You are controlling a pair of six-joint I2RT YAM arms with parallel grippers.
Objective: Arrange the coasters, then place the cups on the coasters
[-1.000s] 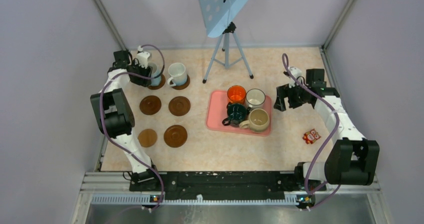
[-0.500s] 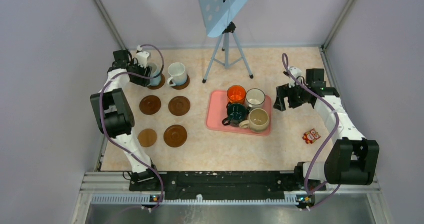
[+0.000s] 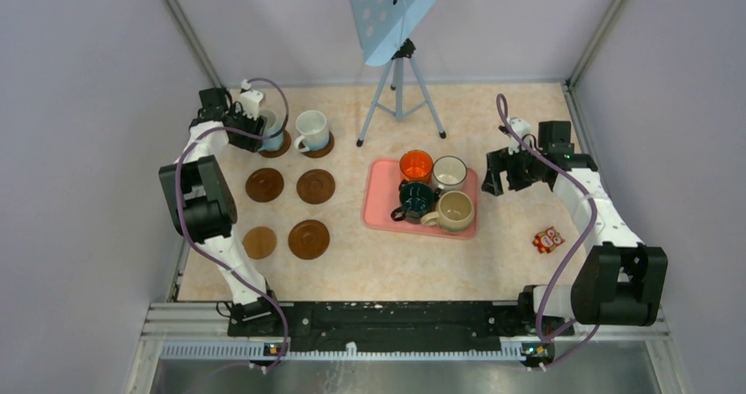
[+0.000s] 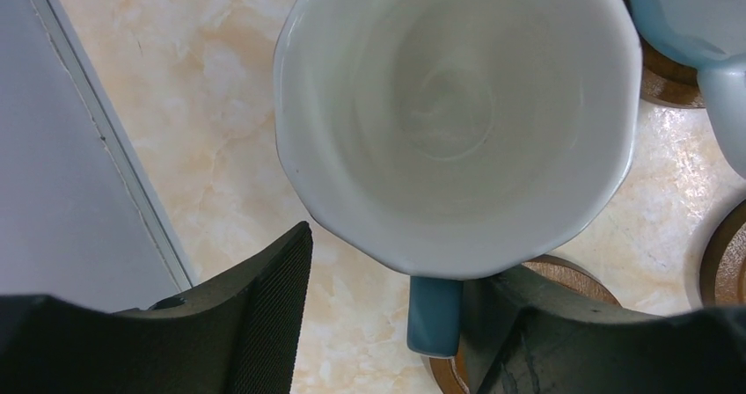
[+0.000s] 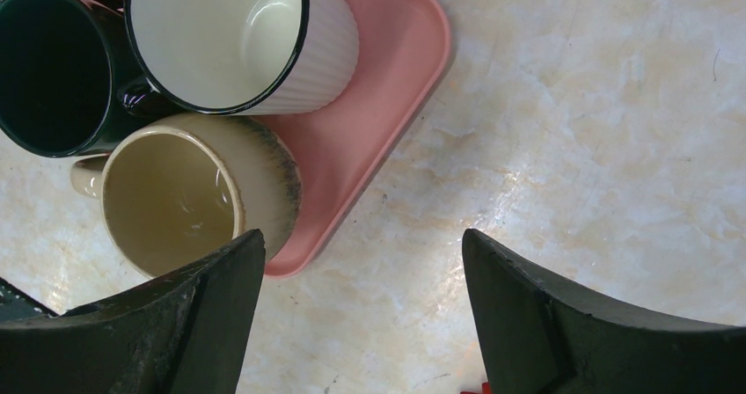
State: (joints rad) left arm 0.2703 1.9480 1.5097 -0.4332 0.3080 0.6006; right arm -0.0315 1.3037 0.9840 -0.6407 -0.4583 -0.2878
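The left claw (image 4: 396, 262) stands spread, and the handle of a white-lined pale blue ceramic mug (image 4: 457, 121) lies between its fingers. The mug sits on a round brown coaster (image 4: 563, 275) just ahead. The right claw (image 5: 362, 236) hangs wide apart over the marbled surface (image 5: 572, 148), beside a pink rectangular tray (image 5: 387, 121) of mugs.

Three cameras are covering one table: one overhead, two riding the wrists.

The top camera is looking steeply down from above the near edge, taking in the whole table (image 3: 396, 266). The left wrist camera is peering straight down, very close, into a white mug (image 4: 457, 113). The right wrist camera is hanging higher, facing down over the pink tray (image 5: 387, 104). The overhead view is showing both of these patches too.
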